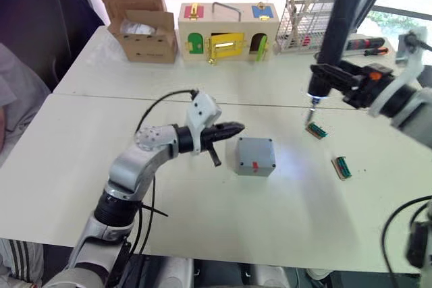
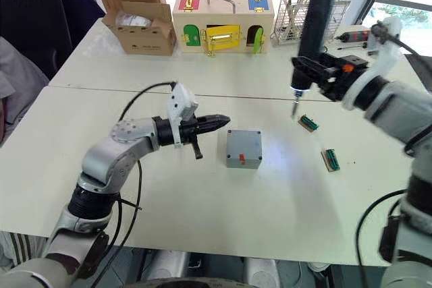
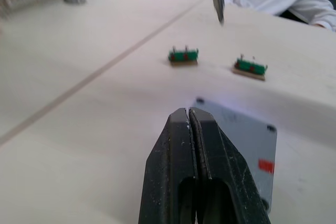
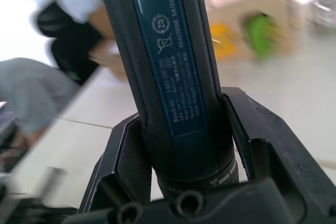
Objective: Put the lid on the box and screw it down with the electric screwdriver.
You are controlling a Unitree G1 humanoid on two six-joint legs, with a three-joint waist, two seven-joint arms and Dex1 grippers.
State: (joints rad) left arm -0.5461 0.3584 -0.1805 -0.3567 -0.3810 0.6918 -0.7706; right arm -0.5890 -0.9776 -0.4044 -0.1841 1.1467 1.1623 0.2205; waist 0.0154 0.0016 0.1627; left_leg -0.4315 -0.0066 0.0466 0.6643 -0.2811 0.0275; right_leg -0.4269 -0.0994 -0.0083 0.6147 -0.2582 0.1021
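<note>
Box: the box [image 1: 256, 156], lid [image 2: 244, 144] already on top, sits on the counter [image 1: 202, 207] just past the left jaws' tips.
Left gripper [image 1: 233, 128]: jaws pinched together, empty, near the box to steady it.
Right gripper [image 2: 312, 72]: jaws clamped on the electric screwdriver [image 2: 311, 28], bit pointing down, held high and off to the side, not yet over a corner.

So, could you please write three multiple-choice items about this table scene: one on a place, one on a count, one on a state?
1. Where is the grey box relative to the left pincer?
A. Just beyond its tips, on the table
B. Held between its fingers
C. Inside the cardboard box

2. How many small green connector blocks lie on the table?
A. One
B. Two
C. Four

3. What is the state of the right pincer?
A. Open and empty
B. Shut on a red hand screwdriver
C. Shut on the electric screwdriver

Answers: 1 A, the box rests near the tips, untouched. 2 B, one block and another lie there. 3 C, both fingers clamp the black driver's body.
</note>
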